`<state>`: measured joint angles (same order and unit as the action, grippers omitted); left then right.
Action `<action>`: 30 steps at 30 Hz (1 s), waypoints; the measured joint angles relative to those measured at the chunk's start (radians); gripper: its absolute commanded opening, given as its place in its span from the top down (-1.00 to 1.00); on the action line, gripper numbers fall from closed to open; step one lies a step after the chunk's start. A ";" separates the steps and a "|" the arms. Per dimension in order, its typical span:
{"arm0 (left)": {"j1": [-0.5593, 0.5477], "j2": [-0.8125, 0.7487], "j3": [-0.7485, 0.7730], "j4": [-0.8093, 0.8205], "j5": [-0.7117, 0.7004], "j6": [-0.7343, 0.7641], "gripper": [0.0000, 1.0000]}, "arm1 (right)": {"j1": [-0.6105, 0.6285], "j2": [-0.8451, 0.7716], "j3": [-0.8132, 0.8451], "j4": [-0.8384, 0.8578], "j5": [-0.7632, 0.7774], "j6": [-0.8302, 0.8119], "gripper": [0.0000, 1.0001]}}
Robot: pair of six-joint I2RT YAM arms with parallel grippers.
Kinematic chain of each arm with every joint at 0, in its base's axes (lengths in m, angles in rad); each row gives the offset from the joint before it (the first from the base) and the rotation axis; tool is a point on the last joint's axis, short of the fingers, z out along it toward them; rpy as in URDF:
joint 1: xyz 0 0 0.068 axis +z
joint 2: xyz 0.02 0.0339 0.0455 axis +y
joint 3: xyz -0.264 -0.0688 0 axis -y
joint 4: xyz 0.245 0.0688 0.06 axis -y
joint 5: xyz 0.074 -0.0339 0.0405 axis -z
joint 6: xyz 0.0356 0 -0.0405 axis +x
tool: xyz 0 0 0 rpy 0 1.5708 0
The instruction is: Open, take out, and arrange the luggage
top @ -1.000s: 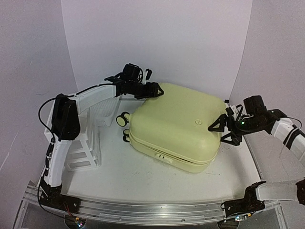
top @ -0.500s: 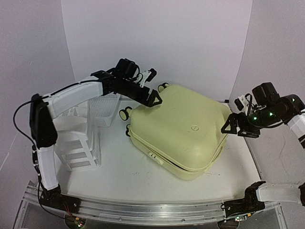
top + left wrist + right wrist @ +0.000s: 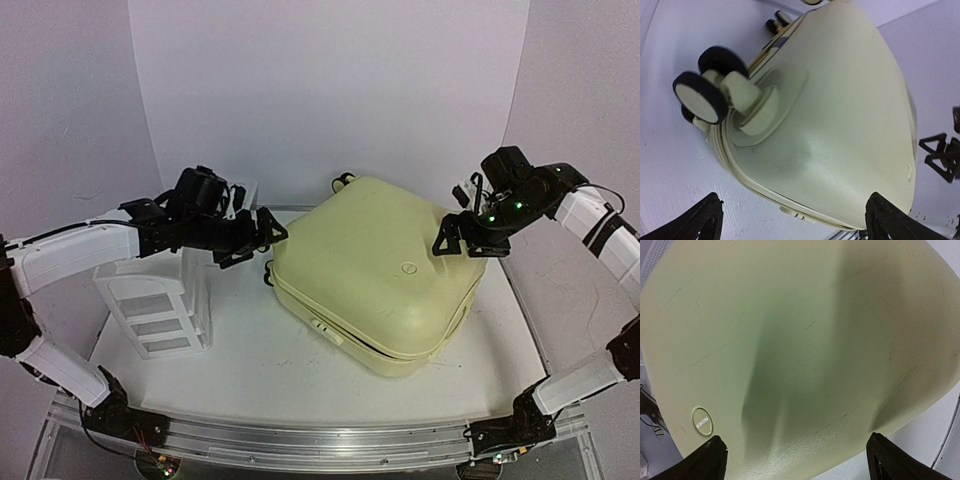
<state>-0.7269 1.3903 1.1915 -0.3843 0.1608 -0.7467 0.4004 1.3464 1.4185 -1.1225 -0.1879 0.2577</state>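
Top view: fixed high behind the near edge, looking forward and down over the whole table (image 3: 300,370). Left wrist view: close, looking right at the wheels (image 3: 700,97) of the suitcase (image 3: 840,125). Right wrist view: very close, looking down on its lid (image 3: 805,350). All three share the suitcase.

Markings: one emblem.
The oval emblem (image 3: 702,421) on the luggage (image 3: 805,355) shell bears small lettering, apparently "FASHION", slightly blurred in the right wrist view.

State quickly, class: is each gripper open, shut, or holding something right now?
Left gripper: open, holding nothing, beside the luggage.
Right gripper: open, holding nothing, over the luggage.
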 measured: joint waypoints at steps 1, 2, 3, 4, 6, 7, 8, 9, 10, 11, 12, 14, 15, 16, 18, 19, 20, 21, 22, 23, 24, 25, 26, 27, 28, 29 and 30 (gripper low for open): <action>0.002 0.027 -0.002 0.000 -0.007 -0.065 -0.99 | 0.001 0.000 0.000 0.005 0.015 0.000 -0.96; 0.002 0.052 0.000 0.008 -0.014 -0.122 -0.99 | 0.002 0.001 0.002 0.006 0.034 0.000 -0.96; 0.004 0.076 0.006 0.011 -0.022 -0.175 -0.99 | 0.002 0.003 0.007 0.006 0.060 0.000 -0.96; 0.005 0.096 0.013 0.013 -0.032 -0.221 -0.99 | 0.001 0.006 0.013 0.006 0.077 -0.003 -0.96; 0.006 0.127 0.029 0.021 -0.056 -0.305 -0.99 | -0.018 0.031 0.047 0.002 0.101 -0.010 -0.96; 0.007 0.137 0.036 0.024 -0.068 -0.334 -0.99 | -0.040 0.055 0.080 -0.001 0.093 -0.011 -0.96; 0.008 0.148 0.046 0.027 -0.078 -0.374 -0.99 | -0.072 0.089 0.124 -0.002 0.076 -0.011 -0.96; 0.008 0.159 0.056 0.031 -0.088 -0.404 -0.99 | -0.111 0.130 0.175 0.000 0.051 -0.009 -0.96; 0.008 0.170 0.067 0.033 -0.089 -0.425 -0.99 | -0.153 0.180 0.233 0.002 0.024 -0.007 -0.97; 0.008 0.187 0.084 0.037 -0.089 -0.446 -0.99 | -0.186 0.226 0.283 0.008 0.004 -0.005 -0.97; 0.009 0.209 0.105 0.042 -0.085 -0.464 -0.99 | -0.219 0.288 0.351 0.010 -0.020 -0.004 -0.97; 0.009 0.259 0.140 0.055 -0.073 -0.488 -0.97 | -0.267 0.409 0.471 0.029 -0.052 -0.006 -0.96; 0.009 0.286 0.158 0.055 -0.062 -0.491 -0.94 | -0.281 0.469 0.525 0.033 -0.073 -0.007 -0.96; 0.009 0.310 0.175 0.054 -0.058 -0.496 -0.91 | -0.290 0.528 0.576 0.035 -0.096 -0.007 -0.97; 0.018 0.340 0.217 0.043 -0.048 -0.483 -0.86 | -0.298 0.612 0.628 0.045 -0.141 -0.005 -0.96; 0.023 0.367 0.250 0.026 -0.042 -0.470 -0.85 | -0.300 0.643 0.631 0.049 -0.162 -0.002 -0.96; 0.027 0.386 0.277 0.017 -0.037 -0.455 -0.82 | -0.300 0.666 0.627 0.044 -0.178 0.002 -0.96; 0.031 0.411 0.311 0.008 -0.028 -0.430 -0.80 | -0.301 0.676 0.613 0.053 -0.191 0.005 -0.96; 0.034 0.438 0.346 -0.002 -0.023 -0.409 -0.79 | -0.308 0.671 0.595 0.073 -0.211 0.005 -0.96; 0.038 0.459 0.376 -0.016 -0.014 -0.395 -0.77 | -0.314 0.649 0.562 0.095 -0.212 0.003 -0.96; 0.042 0.478 0.403 -0.019 -0.008 -0.376 -0.77 | -0.321 0.616 0.509 0.122 -0.213 0.002 -0.96; 0.045 0.502 0.435 -0.027 -0.005 -0.354 -0.77 | -0.330 0.572 0.438 0.162 -0.217 0.003 -0.96; 0.048 0.529 0.470 -0.028 -0.005 -0.331 -0.77 | -0.341 0.516 0.351 0.209 -0.218 0.005 -0.97; 0.049 0.558 0.507 -0.027 -0.006 -0.305 -0.77 | -0.352 0.454 0.264 0.251 -0.220 0.011 -0.97; 0.051 0.594 0.550 -0.028 -0.005 -0.277 -0.77 | -0.363 0.388 0.176 0.287 -0.221 0.021 -0.96; 0.052 0.632 0.600 -0.031 -0.002 -0.248 -0.76 | -0.372 0.317 0.093 0.312 -0.219 0.035 -0.96; 0.053 0.676 0.657 -0.035 0.005 -0.219 -0.75 | -0.379 0.248 0.015 0.328 -0.212 0.053 -0.96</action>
<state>-0.6739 2.0663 1.8481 -0.4191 0.1658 -0.9661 0.0216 1.5940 1.4334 -0.7948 -0.4004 0.3107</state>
